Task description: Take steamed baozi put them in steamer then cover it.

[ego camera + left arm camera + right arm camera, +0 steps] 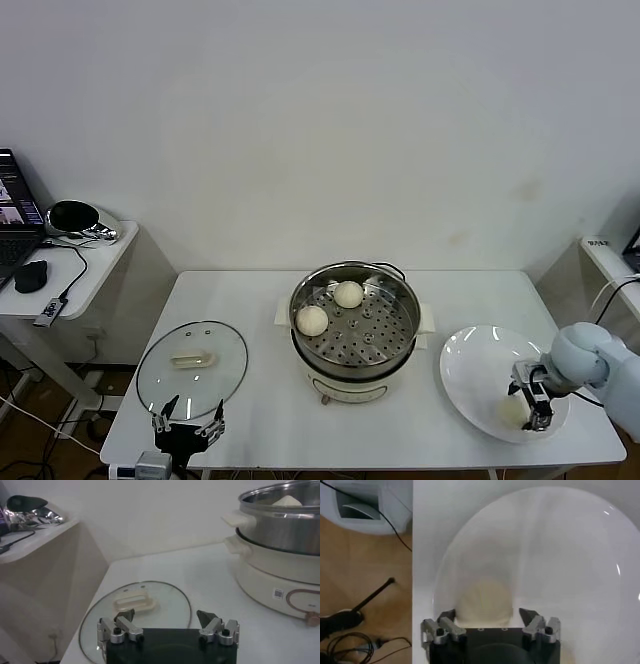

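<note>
My right gripper (487, 616) is down on the white plate (470, 372) at the table's right end, its fingers (446, 616) set on either side of a steamed baozi (484, 599). The fingers sit close against the bun's flanks, but I cannot tell whether they press it or merely bracket it. A second bun shows in part on the plate.

Left of the plate stands the steamer (354, 318), its steel pot on a white base, with two more baozi (312, 320) on the perforated tray, one toward my left and one (348, 294) farther back. The pot's high rim rises between plate and tray.

Farther left, the cover (192, 361) lies flat on the table (262, 420), handle up. My left gripper (167, 618) hovers at the table's near edge just beside it, fingers spread wide and holding nothing.

Beyond the table's left end, a side desk (88, 270) carries a mouse (30, 275) and a cable.
</note>
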Controlling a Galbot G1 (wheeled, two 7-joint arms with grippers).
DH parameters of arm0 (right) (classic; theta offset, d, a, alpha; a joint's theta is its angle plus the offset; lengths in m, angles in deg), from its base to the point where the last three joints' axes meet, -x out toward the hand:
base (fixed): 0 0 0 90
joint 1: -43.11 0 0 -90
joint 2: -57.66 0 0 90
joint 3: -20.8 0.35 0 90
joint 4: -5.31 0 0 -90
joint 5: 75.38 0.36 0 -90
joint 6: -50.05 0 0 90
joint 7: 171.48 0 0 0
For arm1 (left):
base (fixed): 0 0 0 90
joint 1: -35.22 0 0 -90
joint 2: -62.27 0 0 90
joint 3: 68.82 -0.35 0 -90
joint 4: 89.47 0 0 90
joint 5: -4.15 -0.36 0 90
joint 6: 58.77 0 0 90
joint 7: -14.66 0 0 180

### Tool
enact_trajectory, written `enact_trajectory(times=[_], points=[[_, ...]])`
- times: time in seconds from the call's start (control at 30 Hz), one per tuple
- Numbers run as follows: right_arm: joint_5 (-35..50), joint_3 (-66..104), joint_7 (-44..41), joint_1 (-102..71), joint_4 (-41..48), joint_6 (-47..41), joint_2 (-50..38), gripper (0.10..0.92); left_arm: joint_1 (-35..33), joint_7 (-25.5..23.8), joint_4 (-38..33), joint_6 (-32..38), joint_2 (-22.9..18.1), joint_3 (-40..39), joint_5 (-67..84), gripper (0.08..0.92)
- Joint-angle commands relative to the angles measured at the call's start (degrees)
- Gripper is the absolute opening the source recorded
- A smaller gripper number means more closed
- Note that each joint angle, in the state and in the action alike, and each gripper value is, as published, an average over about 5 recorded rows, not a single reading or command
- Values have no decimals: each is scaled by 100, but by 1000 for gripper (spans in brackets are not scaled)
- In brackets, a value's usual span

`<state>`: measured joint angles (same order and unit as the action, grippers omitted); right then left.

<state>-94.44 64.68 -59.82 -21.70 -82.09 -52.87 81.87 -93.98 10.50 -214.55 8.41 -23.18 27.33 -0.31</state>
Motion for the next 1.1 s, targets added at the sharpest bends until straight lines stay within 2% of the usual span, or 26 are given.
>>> enact_trajectory(times=[0.03,0.2,0.43,0.57,0.7,0.77,0.93,1.1], points=[[75,41,10,1,11,-11,-30,617,2,2,8,1,4,0,1,823],[423,-1,-81,398,-70,-32,-187,581,40,3,6,1,-1,-2,8,823],[1350,-1161,-438,2860,-97,-92,-241,577,136,12,18,6,-25,-41,13,823],[1902,-2186,-671,4533,64,-90,197,577,168,22,-27,16,-20,-39,3,823],[2365,-2768,-800,5464,460,62,972,577,168,32,-85,22,3,5,7,823],[2600,-2963,-901,5764,729,419,1440,577,163,36,-113,21,12,39,16,823],[2960,-3347,-1132,6285,1353,2299,2446,577,164,37,-205,21,-3,107,98,823],[2524,-3685,-1209,6595,1310,3159,3045,577,183,41,-275,21,-55,91,119,823]])
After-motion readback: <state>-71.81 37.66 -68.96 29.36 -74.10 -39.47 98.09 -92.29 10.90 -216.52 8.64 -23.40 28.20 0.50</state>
